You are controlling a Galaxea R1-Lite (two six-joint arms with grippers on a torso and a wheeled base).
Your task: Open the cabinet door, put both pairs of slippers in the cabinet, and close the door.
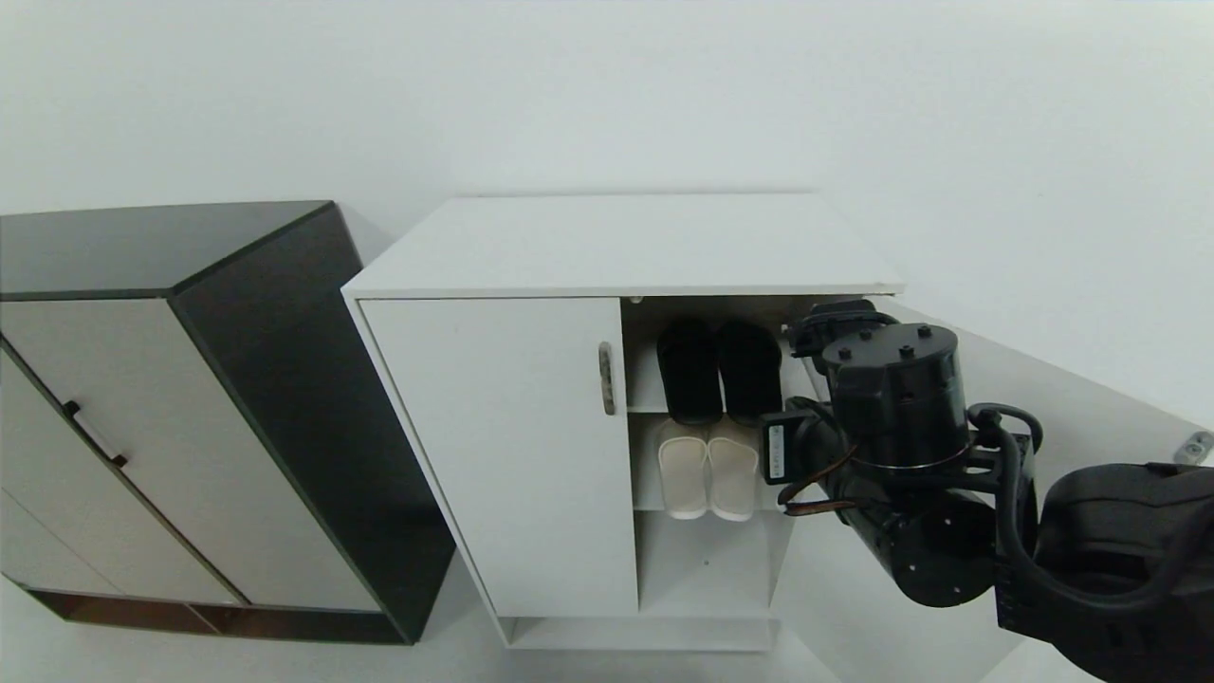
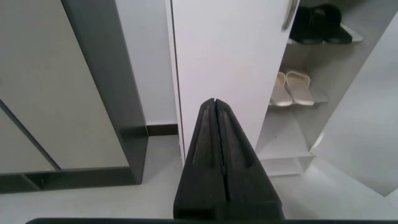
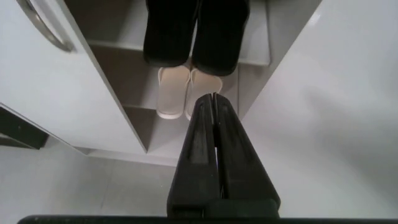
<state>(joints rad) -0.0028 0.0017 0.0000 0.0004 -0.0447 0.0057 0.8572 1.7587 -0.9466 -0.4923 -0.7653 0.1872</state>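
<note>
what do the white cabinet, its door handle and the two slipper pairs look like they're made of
White cabinet: likely laminated board, matte, flat square-edged panels. Door handle: probably brushed metal, dull grey sheen. Black slippers and white slippers: seemingly soft foam or rubber, matte, thick moulded soles.

Inventory, before me:

1. Second cabinet (image 1: 275,417), on my left: dark top, dark side panel, standing on the floor.
2. Its pale door panels (image 1: 142,446), fitted with one black bar handle (image 1: 93,434).
3. Plain white wall (image 1: 607,85), behind.
4. Light grey floor (image 1: 455,655).
5. Dark skirting strip (image 2: 160,129) at the wall's foot.
</note>
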